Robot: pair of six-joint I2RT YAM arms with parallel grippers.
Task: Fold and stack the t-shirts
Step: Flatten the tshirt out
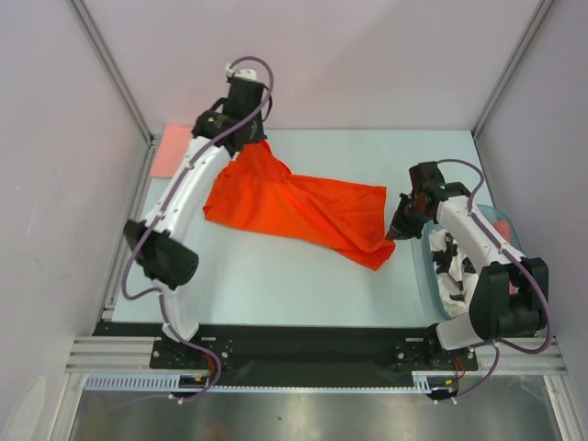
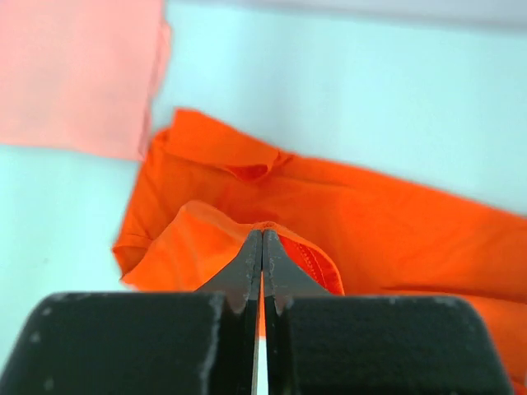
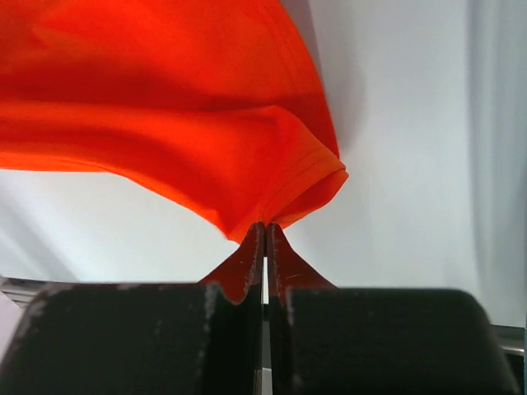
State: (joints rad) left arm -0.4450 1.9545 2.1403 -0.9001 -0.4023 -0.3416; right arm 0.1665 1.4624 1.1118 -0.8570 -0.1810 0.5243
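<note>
The bright orange-red soft cloth t-shirt [image 1: 294, 211] lay stretched slantwise across the smooth pale table [image 1: 276, 289], its matte fabric creased in long folds between the 2 arms. The left gripper [image 2: 262, 237] was clenched on a puckered fold at the shirt's far left end. The right gripper [image 3: 265, 229] was pinched tight on a stitched hem corner at its right end (both jaw pairs met with no gap). A flat pale salmon-pink cloth t-shirt [image 1: 170, 152] sat at the far left corner, just beside the orange one. A translucent blue-green plastic tub [image 1: 421, 266] holding white cloth [image 1: 457, 292] hugged the right edge. Bare tabletop showed along the near side and far right.
</note>
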